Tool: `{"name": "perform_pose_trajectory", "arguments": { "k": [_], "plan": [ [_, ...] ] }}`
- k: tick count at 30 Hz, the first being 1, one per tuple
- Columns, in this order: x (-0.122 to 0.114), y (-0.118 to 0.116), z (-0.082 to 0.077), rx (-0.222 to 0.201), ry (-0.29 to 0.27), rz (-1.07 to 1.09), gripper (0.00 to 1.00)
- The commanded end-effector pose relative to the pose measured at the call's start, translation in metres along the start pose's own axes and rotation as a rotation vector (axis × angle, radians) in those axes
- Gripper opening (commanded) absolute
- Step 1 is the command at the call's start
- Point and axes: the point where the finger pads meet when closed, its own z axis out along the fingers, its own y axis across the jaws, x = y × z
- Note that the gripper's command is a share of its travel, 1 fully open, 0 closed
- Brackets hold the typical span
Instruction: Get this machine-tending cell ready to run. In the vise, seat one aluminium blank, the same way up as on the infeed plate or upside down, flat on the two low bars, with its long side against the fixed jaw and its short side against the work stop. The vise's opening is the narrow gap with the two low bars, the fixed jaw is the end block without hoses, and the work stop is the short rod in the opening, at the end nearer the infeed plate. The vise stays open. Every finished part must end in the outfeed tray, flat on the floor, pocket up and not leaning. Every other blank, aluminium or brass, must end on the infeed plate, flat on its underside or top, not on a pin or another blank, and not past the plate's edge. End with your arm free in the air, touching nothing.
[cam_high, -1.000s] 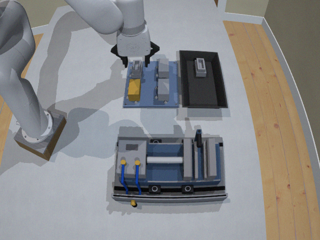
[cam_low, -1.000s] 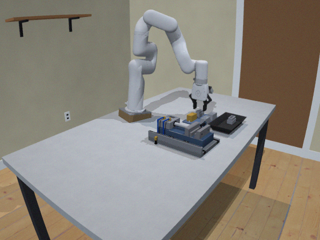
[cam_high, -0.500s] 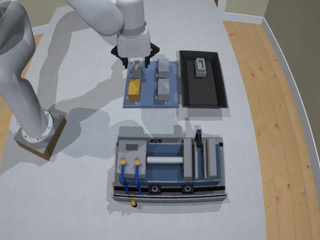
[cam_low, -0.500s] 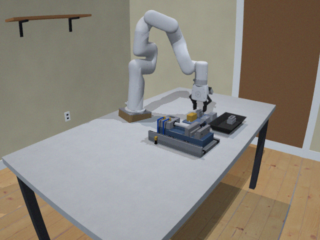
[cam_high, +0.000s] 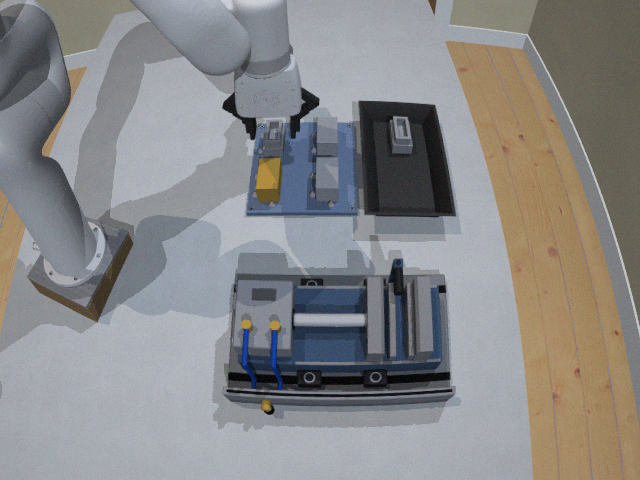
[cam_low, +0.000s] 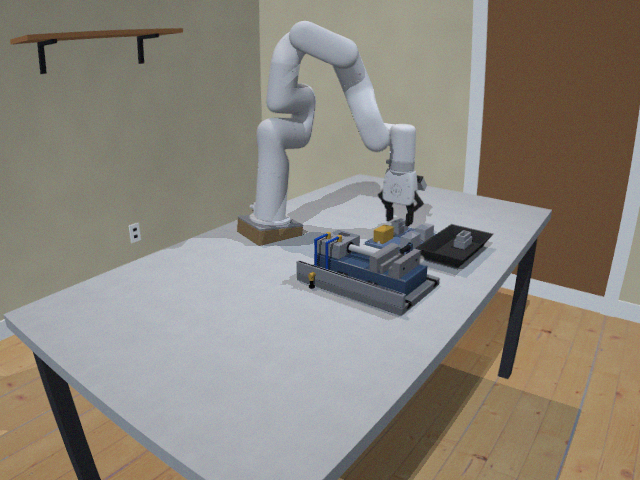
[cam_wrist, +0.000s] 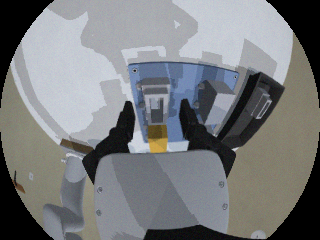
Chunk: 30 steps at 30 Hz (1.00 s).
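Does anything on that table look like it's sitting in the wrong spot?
Yes: a pocketed finished part sits on the blue infeed plate among plain blanks, under the open end effector. Its twin lies in the black outfeed tray.

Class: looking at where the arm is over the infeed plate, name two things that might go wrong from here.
1. The open gripper straddles a pocketed finished part; the brass blank sits close beside it, so a descending finger might nudge it.
2. The outfeed tray already holds a part; a careless drop could leave the second one leaning on it.
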Motion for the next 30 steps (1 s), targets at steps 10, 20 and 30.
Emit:
{"name": "perform_pose_trajectory", "arguments": {
  "k": [10, 20, 30],
  "plan": [
    [0.0007, 0.0012, 0.0012, -0.003, 0.001, 0.0, 0.69],
    [0.0007, 0.0012, 0.0014, -0.003, 0.001, 0.0, 0.69],
    [0.0007, 0.0012, 0.0014, -0.003, 0.001, 0.0, 0.0]
  ]
}}
